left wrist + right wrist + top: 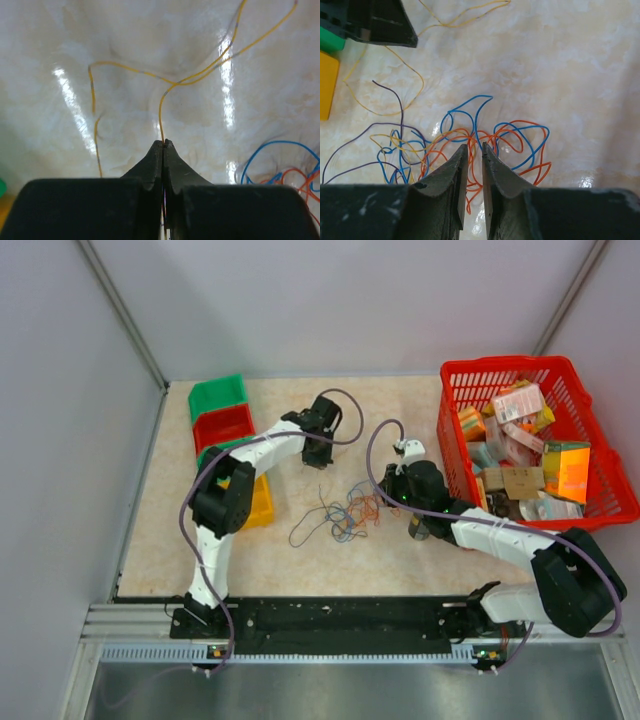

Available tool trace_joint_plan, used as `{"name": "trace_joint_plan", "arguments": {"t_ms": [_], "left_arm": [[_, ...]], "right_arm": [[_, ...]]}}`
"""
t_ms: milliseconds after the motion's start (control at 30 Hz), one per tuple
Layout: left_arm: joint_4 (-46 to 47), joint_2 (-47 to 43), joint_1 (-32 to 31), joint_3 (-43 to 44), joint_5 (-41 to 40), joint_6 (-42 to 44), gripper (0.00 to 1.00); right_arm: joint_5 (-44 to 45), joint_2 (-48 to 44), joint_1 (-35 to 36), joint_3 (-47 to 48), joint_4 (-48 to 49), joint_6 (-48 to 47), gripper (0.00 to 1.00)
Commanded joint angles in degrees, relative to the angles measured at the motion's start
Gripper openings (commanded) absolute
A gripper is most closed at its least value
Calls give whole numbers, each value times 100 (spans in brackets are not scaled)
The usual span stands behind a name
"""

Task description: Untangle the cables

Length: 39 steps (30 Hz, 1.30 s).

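Note:
The cables [345, 515] lie in a loose tangle of blue, orange, purple and yellow strands mid-table. My left gripper [318, 455] sits just behind the tangle. In the left wrist view that gripper [163, 142] is shut on a thin yellow cable [160, 107], which runs up from the fingertips and loops over the table. My right gripper [387, 495] is at the tangle's right side. Seen from the right wrist, it [474, 147] hovers low over the blue and orange loops [515, 140], jaws a narrow gap apart, with orange strands lying on the table under the gap.
A red basket [455, 375] full of packages stands at the right. Green [217, 395], red [222, 425] and yellow [262, 502] bins line the left side, close to the left arm. Walls enclose the table on three sides.

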Motion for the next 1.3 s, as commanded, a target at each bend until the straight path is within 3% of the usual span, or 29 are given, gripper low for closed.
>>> {"name": "trace_joint_plan", "arguments": {"t_ms": [0, 333, 667, 967, 1267], "left_arm": [[128, -1494, 83, -223, -237, 199, 0], [427, -4648, 224, -1971, -886, 683, 0], [980, -7233, 268, -3773, -2380, 763, 0], [1920, -7034, 680, -5066, -2065, 104, 0], [3757, -6954, 1445, -5936, -1739, 499, 0]], "right_arm": [[34, -171, -47, -28, 217, 13, 17], [34, -223, -47, -54, 226, 14, 17], [-10, -162, -47, -54, 244, 40, 17], [-28, -74, -47, -54, 270, 40, 17], [-1, -127, -47, -54, 244, 31, 17]]}}
